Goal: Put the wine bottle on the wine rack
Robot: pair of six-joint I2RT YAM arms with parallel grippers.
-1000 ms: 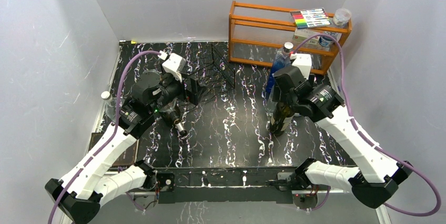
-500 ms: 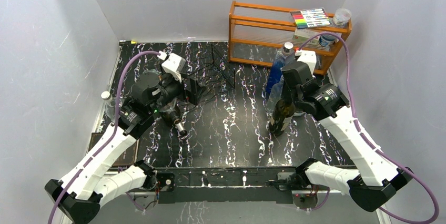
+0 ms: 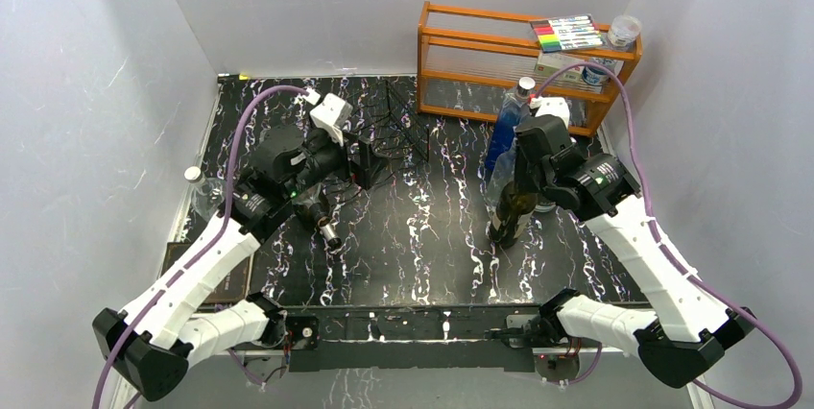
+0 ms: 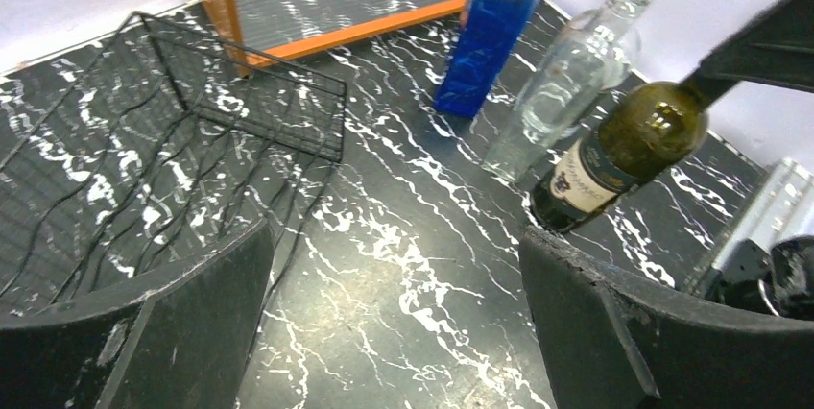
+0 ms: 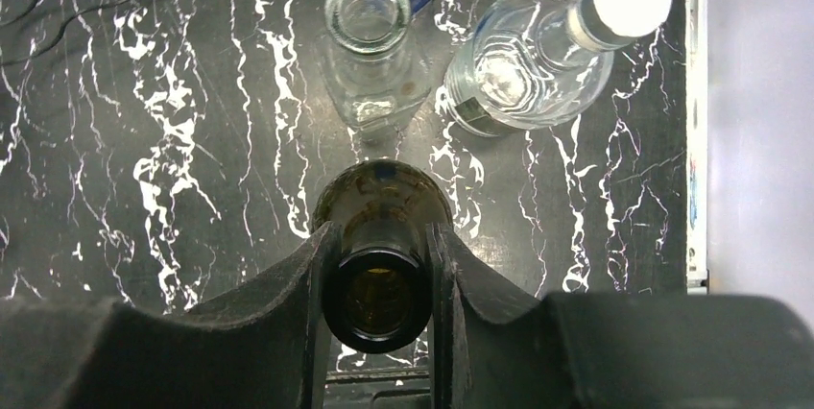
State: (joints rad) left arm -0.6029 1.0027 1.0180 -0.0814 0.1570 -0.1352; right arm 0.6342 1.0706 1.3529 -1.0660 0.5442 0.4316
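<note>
Right wrist view: where is the wine bottle (image 5: pixel 382 200)?

Straight below the camera, dark green, its open mouth facing up. The right pincer (image 5: pixel 379 279) is clamped on its neck, one finger pressed to each side.

And on the table (image 3: pixel 413 236)?

From the top external view the wine bottle (image 3: pixel 510 209) stands with its base on the black marbled top, toward the right edge, nearer the near edge than the far edge. The right pincer (image 3: pixel 526 155) grips it from above.

What stands around it?

Just beyond it, toward the far edge, an open-mouthed glass bottle (image 5: pixel 369 39) and a clear bottle (image 5: pixel 538 63) with a white cap (that one leans in the wrist view, though the camera angle may be doing that). Behind them is a blue bottle (image 3: pixel 504 132). None of them touches the wine bottle.

Where is the wine rack (image 3: pixel 398 126)?

At the far edge, near its middle, well apart from the bottle. The left wrist view shows its thin black wire lattice (image 4: pixel 192 131) lying low on the table.

And the left pincer (image 3: pixel 363 161)?

Just beside the rack, fingers spread wide with nothing between them (image 4: pixel 394 318).

Anything further out?

An orange shelf unit (image 3: pixel 518 59) in the far right corner, with markers (image 3: pixel 566 33) on top.
</note>
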